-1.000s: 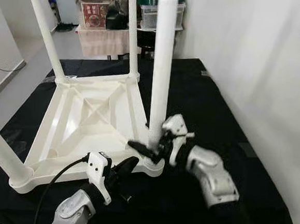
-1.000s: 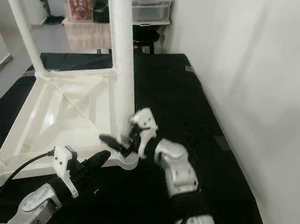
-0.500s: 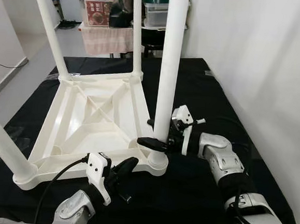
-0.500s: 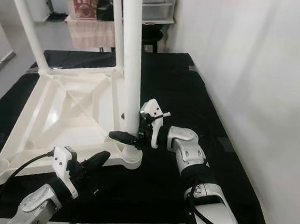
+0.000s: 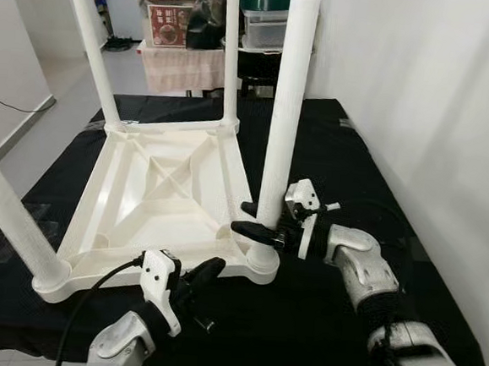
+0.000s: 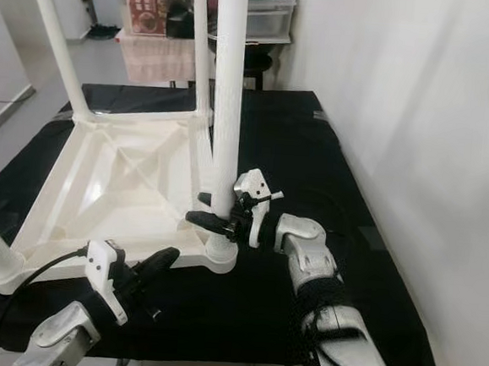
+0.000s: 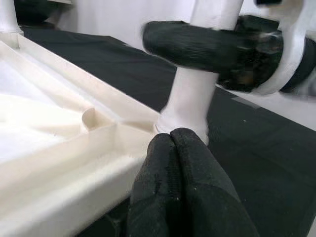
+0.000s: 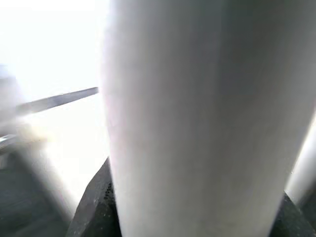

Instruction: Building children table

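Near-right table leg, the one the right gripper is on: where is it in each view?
Left eye: table leg, right of centre, upright.
Right eye: left of centre.
Left wrist: its base, upper centre, behind the shut left gripper.
Right wrist: close-up.
Shared landmark: right gripper around the leg just above its corner socket.

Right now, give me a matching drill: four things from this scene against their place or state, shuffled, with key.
1. right pincer
2. left pincer
3. tabletop
4. storage boxes

A. upside down on the black cloth
B. fingers together, near the corner socket
C. stacked at the far end
D. around the near leg, just above its base

Pairs: 1-D, 2-B, 3-A, 4-C
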